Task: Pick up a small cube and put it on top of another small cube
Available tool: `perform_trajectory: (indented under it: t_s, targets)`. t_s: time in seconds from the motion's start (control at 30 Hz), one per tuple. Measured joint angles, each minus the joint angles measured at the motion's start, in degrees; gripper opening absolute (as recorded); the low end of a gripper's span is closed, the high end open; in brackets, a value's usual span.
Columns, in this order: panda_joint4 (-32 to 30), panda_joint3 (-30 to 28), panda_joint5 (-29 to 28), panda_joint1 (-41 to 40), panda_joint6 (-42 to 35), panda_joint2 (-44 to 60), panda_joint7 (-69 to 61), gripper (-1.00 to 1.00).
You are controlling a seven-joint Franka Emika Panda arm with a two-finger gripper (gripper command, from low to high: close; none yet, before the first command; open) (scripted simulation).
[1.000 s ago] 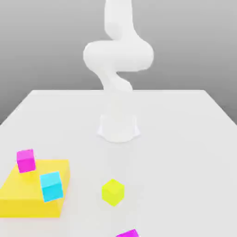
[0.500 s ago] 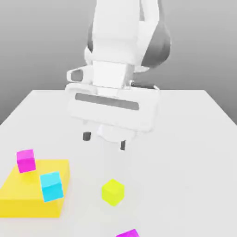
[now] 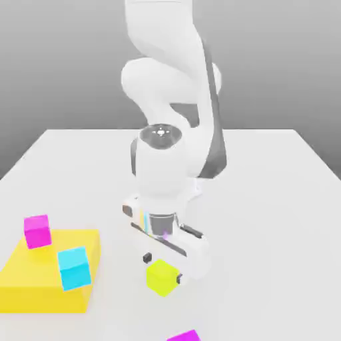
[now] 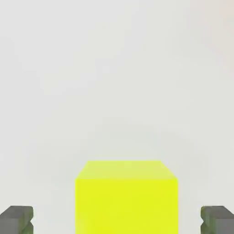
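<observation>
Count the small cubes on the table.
4: magenta cube and cyan cube on the yellow block; lime cube under the pincer; another magenta cube, partly cropped.

White arm bent low, gripper (image 3: 163, 268) pointing down, fingers (image 4: 17, 218) apparently spread wide.

Sim tabletop: plain white table (image 3: 280, 200), gray backdrop.
</observation>
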Motion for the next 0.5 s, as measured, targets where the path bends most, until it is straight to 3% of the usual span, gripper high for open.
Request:
perform_trajectory:
  t_s: [0.23, 0.5]
  targets:
    - [0.0, -0.2, -0.2, 0.1, 0.3, 0.2, 0.2, -1.00]
    - [-2.1, 4.8, 6.2, -3.2, -8.7, -11.1, -4.5, -1.00]
